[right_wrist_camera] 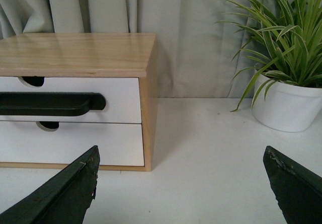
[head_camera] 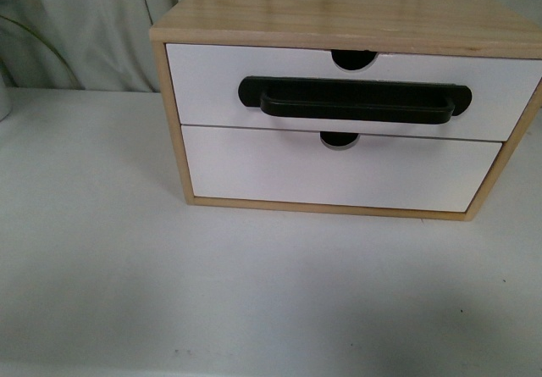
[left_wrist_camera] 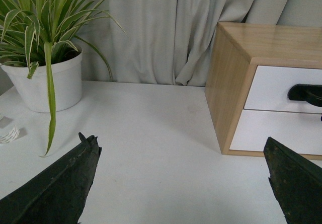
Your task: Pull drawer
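Left pincer (left_wrist_camera: 179,148) is spread wide, low over the worktop (head_camera: 102,250), left of the wooden cabinet (head_camera: 339,8). The drawer (head_camera: 207,85) with the black handle (head_camera: 356,100) is in the top slot and looks pushed in. Right pincer (right_wrist_camera: 181,156) is gaping too, off the cabinet's right corner.

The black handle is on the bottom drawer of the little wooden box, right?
Not quite. The black handle is on the top drawer, not the bottom drawer, which has no handle. The front view shows this. It is indeed a little wooden box.
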### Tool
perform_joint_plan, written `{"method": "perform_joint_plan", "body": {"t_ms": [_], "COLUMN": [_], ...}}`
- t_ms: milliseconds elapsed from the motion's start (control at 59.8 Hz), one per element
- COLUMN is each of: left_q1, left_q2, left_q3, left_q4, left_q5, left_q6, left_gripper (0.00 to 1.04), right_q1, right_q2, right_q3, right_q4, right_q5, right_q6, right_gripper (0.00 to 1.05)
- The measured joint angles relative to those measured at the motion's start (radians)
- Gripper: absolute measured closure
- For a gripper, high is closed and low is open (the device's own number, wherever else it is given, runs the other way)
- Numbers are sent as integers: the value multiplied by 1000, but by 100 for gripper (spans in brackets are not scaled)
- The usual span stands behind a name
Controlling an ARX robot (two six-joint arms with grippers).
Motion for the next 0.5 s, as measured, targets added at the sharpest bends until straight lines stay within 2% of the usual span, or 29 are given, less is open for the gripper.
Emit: {"method": "perform_joint_plan", "body": {"t_ms": [502], "left_q1": [0], "left_q2": [0], "left_q3": [0], "left_q4": [0], "left_q5": [0], "left_q6": [0], "left_gripper": [6], "right_q1": [0], "right_q2": [0], "right_q3": [0], "right_q4": [0], "right_q5": [0], "right_q6": [0], "right_gripper": [9]}}
